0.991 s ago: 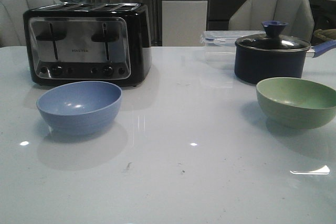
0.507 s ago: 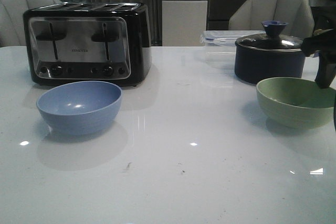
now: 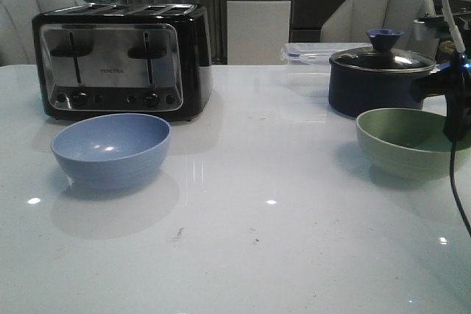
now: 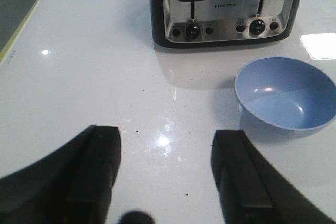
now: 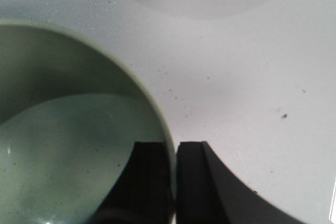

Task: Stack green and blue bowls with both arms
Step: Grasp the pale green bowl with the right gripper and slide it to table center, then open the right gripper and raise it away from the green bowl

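White, glossy tabletop fills the front view, with a black and silver toaster at the back left and a dark navy lidded pot at the back right. Before the toaster the blue bowl is seen standing alone; the green bowl is set well apart at the right, just in front of the pot, with the right gripper at its far-right rim. In the left wrist view the left gripper is held spread and empty above bare table, the blue bowl lying ahead and to one side. In the right wrist view the right gripper is closing on the green bowl, one finger inside the wall, one outside. Such a thin rim pinch could be lost: the bowl may tilt or slip when lifted.
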Action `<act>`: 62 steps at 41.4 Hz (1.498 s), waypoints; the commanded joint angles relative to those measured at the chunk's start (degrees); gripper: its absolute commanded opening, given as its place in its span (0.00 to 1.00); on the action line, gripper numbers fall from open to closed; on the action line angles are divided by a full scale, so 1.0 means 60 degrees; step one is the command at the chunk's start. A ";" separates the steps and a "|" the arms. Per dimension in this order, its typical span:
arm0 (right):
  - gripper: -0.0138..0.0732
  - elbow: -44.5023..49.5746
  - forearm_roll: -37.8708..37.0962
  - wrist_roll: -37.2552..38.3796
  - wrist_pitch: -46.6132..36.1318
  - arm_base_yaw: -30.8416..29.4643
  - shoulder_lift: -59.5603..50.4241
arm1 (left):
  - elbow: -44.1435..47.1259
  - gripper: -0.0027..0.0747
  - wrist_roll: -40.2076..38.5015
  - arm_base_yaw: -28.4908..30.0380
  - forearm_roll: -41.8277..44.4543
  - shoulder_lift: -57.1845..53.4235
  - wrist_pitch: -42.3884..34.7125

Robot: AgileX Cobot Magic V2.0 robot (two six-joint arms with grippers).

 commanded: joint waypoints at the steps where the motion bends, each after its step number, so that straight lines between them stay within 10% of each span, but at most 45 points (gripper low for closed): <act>1: 0.26 -0.0335 -0.0230 -0.0023 -0.0113 -0.0042 -0.0553 | -0.0336 0.60 -0.0009 -0.0051 -0.0020 0.0074 -0.0775; 21: 0.22 -0.0335 0.0152 -0.0032 0.0204 0.2090 -0.2462 | -0.0336 0.60 -0.0009 -0.0051 -0.0020 0.0074 -0.0775; 40: 0.23 -0.0313 0.1586 -0.0032 -0.0741 0.4194 -0.0693 | -0.0336 0.60 -0.0009 -0.0051 -0.0020 0.0074 -0.0775; 51: 0.70 -0.0313 0.1385 -0.0066 -0.1056 0.4184 -0.0793 | -0.0336 0.60 -0.0009 -0.0051 -0.0020 0.0074 -0.0810; 62: 0.72 0.0778 0.1385 -0.1070 -0.1181 0.4470 -0.3379 | -0.0336 0.60 -0.0009 -0.0051 -0.0215 0.0161 -0.0710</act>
